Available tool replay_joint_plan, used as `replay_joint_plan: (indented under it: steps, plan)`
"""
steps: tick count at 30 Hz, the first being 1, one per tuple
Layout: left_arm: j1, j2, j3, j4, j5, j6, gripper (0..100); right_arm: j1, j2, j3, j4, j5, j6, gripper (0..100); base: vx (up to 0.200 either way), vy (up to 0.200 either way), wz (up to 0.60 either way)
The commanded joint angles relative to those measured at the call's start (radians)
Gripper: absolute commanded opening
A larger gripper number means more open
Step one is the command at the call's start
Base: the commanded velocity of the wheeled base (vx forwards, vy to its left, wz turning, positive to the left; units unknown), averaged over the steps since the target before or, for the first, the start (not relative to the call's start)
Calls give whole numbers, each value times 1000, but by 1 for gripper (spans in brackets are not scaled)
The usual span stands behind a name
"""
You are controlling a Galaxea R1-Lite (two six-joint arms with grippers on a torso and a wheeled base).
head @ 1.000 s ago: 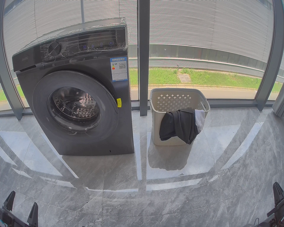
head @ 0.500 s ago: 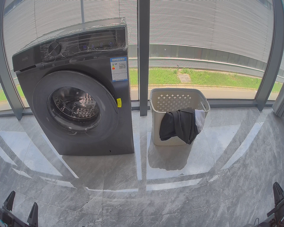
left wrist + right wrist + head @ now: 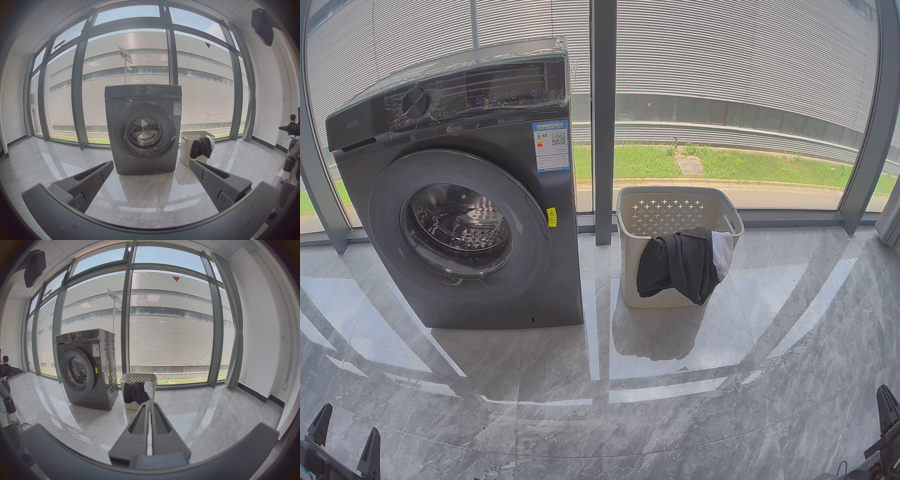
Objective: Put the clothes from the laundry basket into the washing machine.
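Note:
A dark grey front-loading washing machine [image 3: 462, 187] stands on the left, its round glass door closed. To its right is a beige laundry basket [image 3: 675, 190]. A dark garment [image 3: 678, 262] hangs over the basket's front rim, with a white garment [image 3: 723, 250] beside it. My left gripper [image 3: 347, 426] is low at the near left, far from both, open and empty. The left wrist view has its fingers [image 3: 93, 178] wide apart, facing the machine [image 3: 143, 131]. My right gripper [image 3: 886, 401] is at the near right, its fingers pressed together [image 3: 149, 407], pointing toward the basket [image 3: 139, 379].
Polished grey marble floor [image 3: 650, 400] stretches between me and the machine and basket. Tall windows and a grey pillar [image 3: 604, 119] stand right behind them. A curtain [image 3: 232, 343] hangs at the far right wall.

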Motion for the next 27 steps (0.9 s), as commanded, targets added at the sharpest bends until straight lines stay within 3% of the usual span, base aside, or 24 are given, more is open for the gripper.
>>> replay_joint_plan:
  steps: [1, 27]
  plan:
    - [-1, -16, 18, 0, 0, -1, 100, 0, -13, 18, -1, 0, 1, 0, 0, 0, 0]
    - [1, -16, 18, 0, 0, -1, 100, 0, -13, 18, -1, -2, 1, 0, 0, 0, 0]
